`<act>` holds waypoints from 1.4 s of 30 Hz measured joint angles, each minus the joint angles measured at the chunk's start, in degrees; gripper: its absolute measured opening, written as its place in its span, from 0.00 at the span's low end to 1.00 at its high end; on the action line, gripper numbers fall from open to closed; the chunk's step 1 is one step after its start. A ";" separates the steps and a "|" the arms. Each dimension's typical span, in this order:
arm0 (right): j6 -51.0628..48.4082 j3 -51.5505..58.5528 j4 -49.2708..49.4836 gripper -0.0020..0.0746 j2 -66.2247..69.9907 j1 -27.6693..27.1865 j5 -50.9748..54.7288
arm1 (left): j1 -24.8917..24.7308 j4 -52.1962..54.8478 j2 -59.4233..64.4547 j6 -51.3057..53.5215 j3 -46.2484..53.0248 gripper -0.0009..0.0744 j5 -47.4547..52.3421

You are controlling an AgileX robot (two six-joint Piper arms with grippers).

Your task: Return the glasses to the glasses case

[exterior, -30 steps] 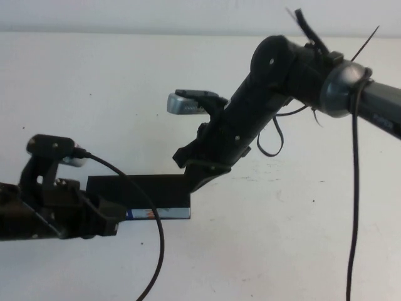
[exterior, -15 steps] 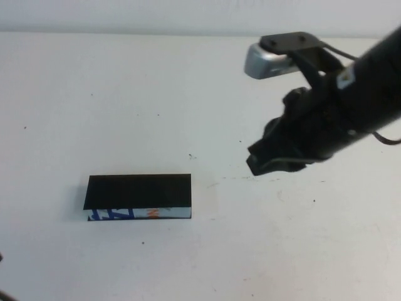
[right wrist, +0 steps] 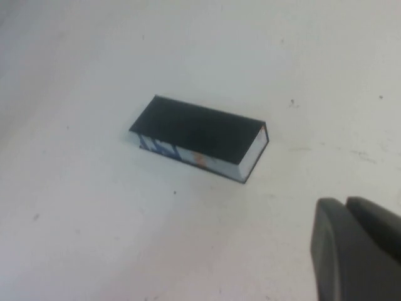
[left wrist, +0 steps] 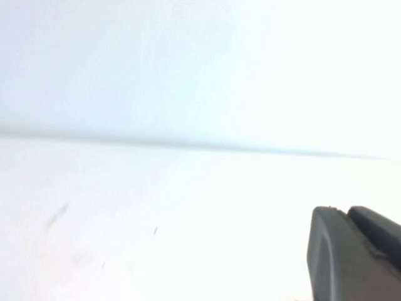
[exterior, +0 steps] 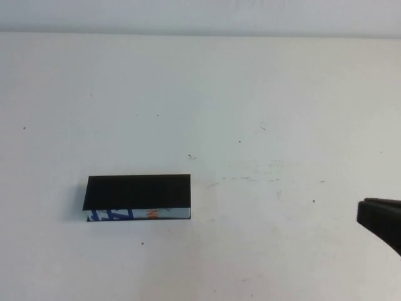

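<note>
So the glasses aren't visible in any of the three views, and I can't tell where they are. The glasses case (exterior: 138, 196) is lying closed and flat on the white table (exterior: 250, 94), left of the middle in the high view, with its white edge strip of blue and orange print facing the robot's side. The right wrist view catches it too (right wrist: 199, 138), as a black box with the printed strip along one long side.

Both arms are mostly cut off. Only a dark corner of the right gripper (exterior: 381, 221) pokes in at the right edge of the high view, well apart from the case; in its own wrist view (right wrist: 357, 248) the two dark fingers sit pressed together with nothing between them. The left gripper (left wrist: 354, 251) only shows in the left wrist view, fingers also together, over bare table with a pale wall (left wrist: 188, 63) behind.

The table has small dark specks and faint scuffs near the middle.
</note>
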 joint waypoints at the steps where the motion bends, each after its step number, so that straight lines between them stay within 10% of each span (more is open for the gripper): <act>1: 0.13 2.49 0.32 0.01 -2.66 0.00 -2.39 | 0.00 -0.39 0.00 -0.10 0.95 0.01 -0.27; 29: 0.21 18.17 -3.55 0.01 -11.68 -0.42 -24.94 | 0.00 -5.92 -0.10 -0.12 2.17 0.01 -0.71; 42: -1.04 33.25 -3.65 0.01 -26.63 -30.31 -28.77 | 0.00 -5.97 -0.09 -0.12 2.17 0.01 -0.71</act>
